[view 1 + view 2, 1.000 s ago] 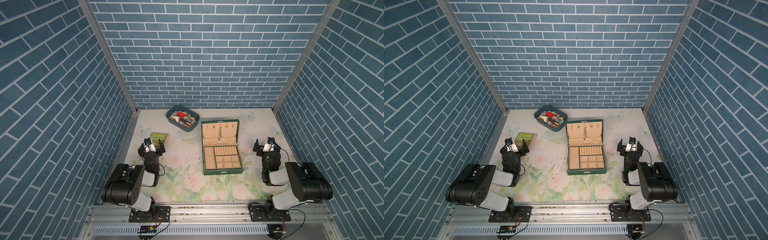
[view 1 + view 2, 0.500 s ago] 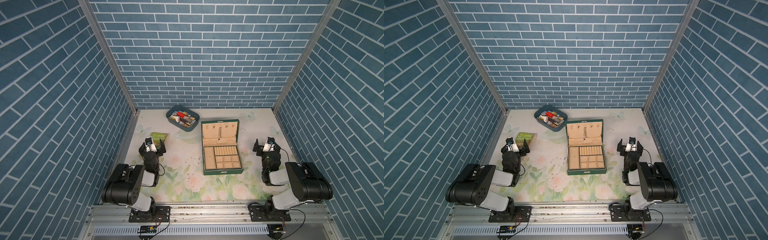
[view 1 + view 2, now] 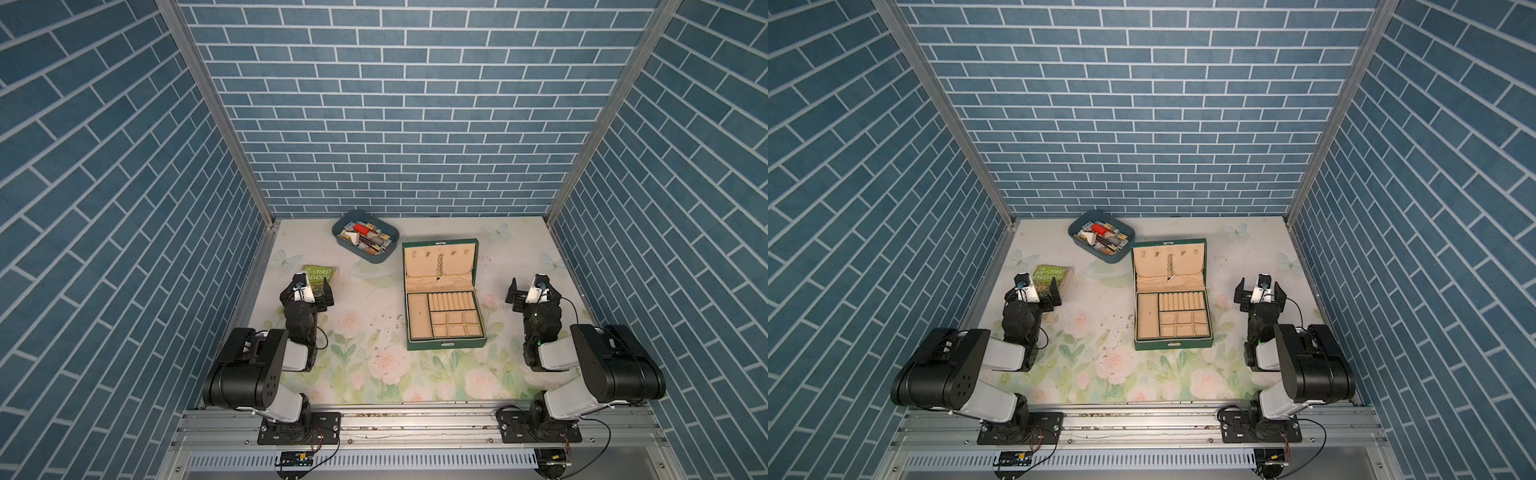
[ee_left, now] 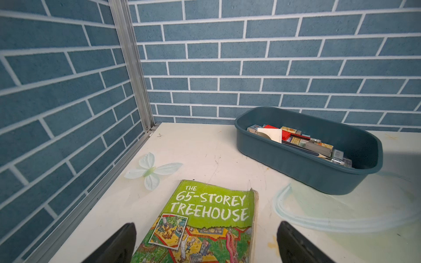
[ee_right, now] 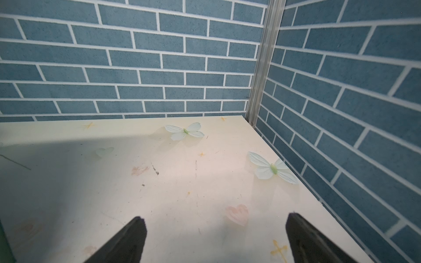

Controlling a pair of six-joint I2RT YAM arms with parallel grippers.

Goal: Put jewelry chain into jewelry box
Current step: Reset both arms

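The dark green jewelry box (image 3: pixel 446 343) lies open mid-table in both top views, its lid folded back flat. The pale gold jewelry chain (image 3: pixel 439 267) runs down the lid's beige lining (image 3: pixel 1170 265), with a small dark bead at its near end. My left gripper (image 3: pixel 308 291) stands open at the left, low over a green book, nothing between its fingers (image 4: pixel 206 225). At the box's right my right gripper (image 3: pixel 534 289) is open over bare table (image 5: pixel 216 217). Neither wrist view shows the chain, and only the right one shows a sliver of the box.
A green paperback book (image 4: pixel 205 211) lies under the left gripper (image 3: pixel 1034 291). A blue-grey oval bin (image 3: pixel 374 258) of small items sits at the back, left of the box's lid (image 4: pixel 296 164). Brick-pattern walls close three sides; the right gripper (image 3: pixel 1260 291) is near the right wall.
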